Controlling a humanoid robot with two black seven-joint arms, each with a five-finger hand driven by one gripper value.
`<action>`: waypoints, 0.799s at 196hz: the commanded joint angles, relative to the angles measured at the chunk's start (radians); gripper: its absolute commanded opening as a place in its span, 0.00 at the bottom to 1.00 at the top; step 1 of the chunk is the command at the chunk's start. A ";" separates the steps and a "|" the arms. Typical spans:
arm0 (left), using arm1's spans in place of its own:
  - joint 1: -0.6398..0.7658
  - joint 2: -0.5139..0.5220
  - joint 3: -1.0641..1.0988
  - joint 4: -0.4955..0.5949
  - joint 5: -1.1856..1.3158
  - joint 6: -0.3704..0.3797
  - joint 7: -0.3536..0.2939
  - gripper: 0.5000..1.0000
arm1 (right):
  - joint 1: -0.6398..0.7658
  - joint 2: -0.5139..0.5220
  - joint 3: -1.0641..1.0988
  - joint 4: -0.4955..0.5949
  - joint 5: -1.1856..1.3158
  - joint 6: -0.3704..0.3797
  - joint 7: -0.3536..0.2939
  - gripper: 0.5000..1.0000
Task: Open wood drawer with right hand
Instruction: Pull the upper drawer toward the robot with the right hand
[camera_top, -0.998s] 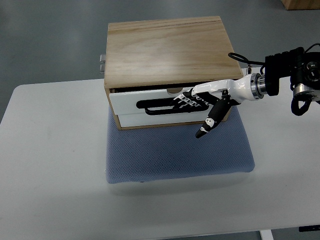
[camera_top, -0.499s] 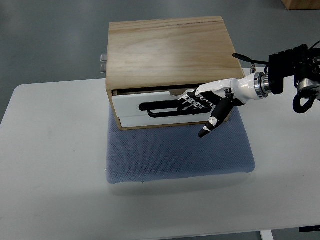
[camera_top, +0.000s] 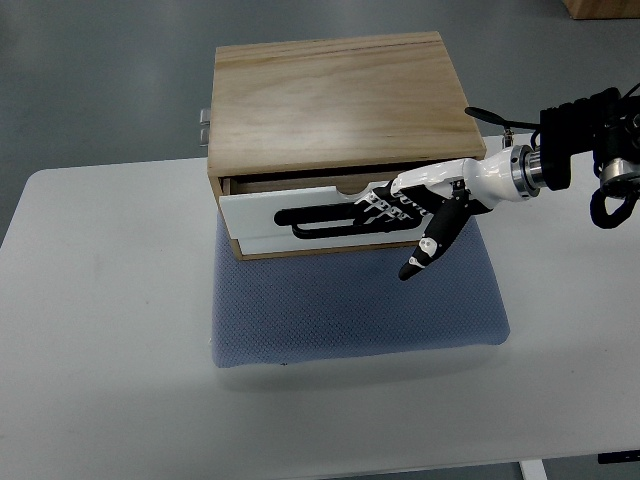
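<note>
- Fingers (camera_top: 385, 210) of the right hand (camera_top: 420, 205) are curled into the black slot handle (camera_top: 325, 217) on the drawer (camera_top: 300, 215) front, hooked in from the right end and closed on it.
- Thumb (camera_top: 432, 240) is not in the grip: it hangs down and forward, off the drawer face, its tip over the mat (camera_top: 350, 310).
- That hooked hold makes sense for a pull. Four fingers behind the bar give something to draw against, and the thumb isn't needed.
- Drawer sits in the upper slot of the box (camera_top: 335, 100). A dark gap shows along its top edge and the white front looks slightly skewed, left end further out than the right. I'd judge it cracked open, far from fully out.
- Below it a narrow second white front (camera_top: 300, 242) lies flush and untouched.
- Box stands on the rear part of the blue-grey mat, which probably keeps it from sliding along the surface (camera_top: 100, 330) as the hand tugs.
- Right arm (camera_top: 560, 160) enters from the right edge, wrist roughly level with the drawer front, so the pull would run toward the robot's own side.
- Risk as I read it: the grip is at the handle's right end, off-centre, so the drawer could rack and bind, or the whole box could creep forward.
- Left arm is nowhere in view.
- Small metal fitting (camera_top: 204, 125) pokes out partway along the box's left side; I can't tell what it is.
</note>
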 joint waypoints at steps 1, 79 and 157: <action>0.000 0.000 0.000 0.000 0.000 0.000 -0.001 1.00 | 0.003 -0.020 0.001 0.039 0.010 0.000 0.000 0.89; 0.000 0.000 0.000 0.000 0.000 0.000 -0.001 1.00 | 0.017 -0.080 -0.001 0.144 0.035 0.000 -0.003 0.89; 0.000 0.000 0.000 0.000 0.000 0.000 0.001 1.00 | 0.014 -0.100 -0.003 0.176 0.068 0.000 -0.018 0.89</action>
